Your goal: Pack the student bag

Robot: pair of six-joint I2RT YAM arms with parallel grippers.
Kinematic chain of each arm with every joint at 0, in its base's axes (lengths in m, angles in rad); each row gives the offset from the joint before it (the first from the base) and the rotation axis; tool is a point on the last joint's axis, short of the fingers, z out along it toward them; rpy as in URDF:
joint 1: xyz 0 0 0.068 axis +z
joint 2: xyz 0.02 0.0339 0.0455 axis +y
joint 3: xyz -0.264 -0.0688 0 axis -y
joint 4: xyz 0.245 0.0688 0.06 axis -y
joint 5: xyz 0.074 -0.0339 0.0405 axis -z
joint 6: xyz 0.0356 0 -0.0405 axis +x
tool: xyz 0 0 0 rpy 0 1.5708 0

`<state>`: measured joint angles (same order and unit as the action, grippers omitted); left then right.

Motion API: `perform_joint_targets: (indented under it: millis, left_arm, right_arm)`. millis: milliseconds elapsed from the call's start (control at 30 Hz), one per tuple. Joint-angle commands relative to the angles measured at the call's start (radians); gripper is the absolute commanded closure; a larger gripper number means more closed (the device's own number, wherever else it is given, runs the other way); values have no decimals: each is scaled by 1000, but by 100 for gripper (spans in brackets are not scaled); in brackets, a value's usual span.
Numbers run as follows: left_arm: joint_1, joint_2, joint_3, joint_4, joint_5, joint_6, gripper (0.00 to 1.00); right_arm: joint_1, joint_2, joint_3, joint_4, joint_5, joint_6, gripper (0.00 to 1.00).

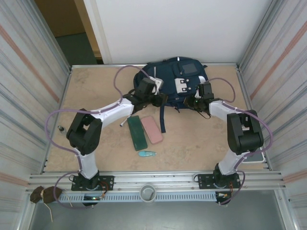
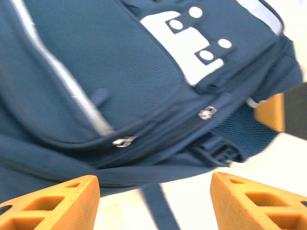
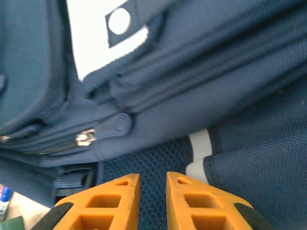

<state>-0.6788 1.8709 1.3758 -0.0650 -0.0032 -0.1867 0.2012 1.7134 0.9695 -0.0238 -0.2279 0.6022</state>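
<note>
Three items, a green case [image 1: 137, 132], a pink case [image 1: 152, 129] and a teal pen [image 1: 147, 154], lie unpacked on the counter [image 1: 192, 139] at 6 o'clock from the student bag [image 1: 172, 79], which sits at 12 o'clock with its zippers [image 2: 123, 141] seemingly closed. Packing looks barely begun: the left claw [image 2: 153, 196] hangs spread at the bag's near edge, and the right claw [image 3: 152, 196] is nearly pressed together over blue mesh, pinching nothing I can make out.

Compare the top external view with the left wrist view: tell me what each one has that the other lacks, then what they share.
Top view alone: both arms, the right pincer, a green case, a pink case, and a teal object on the table. Left wrist view alone: two metal zipper pulls close up and a strap buckle. Shared: the navy bag, its white label patch, and the left pincer, open at the bag's edge.
</note>
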Motion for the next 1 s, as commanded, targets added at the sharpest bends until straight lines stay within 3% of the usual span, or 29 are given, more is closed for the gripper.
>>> perform_joint_targets:
  millis: [0,333,567,767,967]
  left_arm:
    - [-25,69,93,-52,-41,-19,38]
    - [-99,275,322,-165,-103,21,47]
    - [-134,416,522,-267,-202,34,45]
    - [-136,490,643,-292,-234,17,45]
    - [-140,547,726,-306,-278,4,44]
  right_arm:
    - [-5,8,-84,55,-19,58,82]
    - [-8,-42,-303,351,-134,235,90]
    - [-16,-27,-363,465,-150,284,92]
    - [-63,-130,-382,412,-168,244,89]
    - [-113,-220,-349,316,-120,225,77]
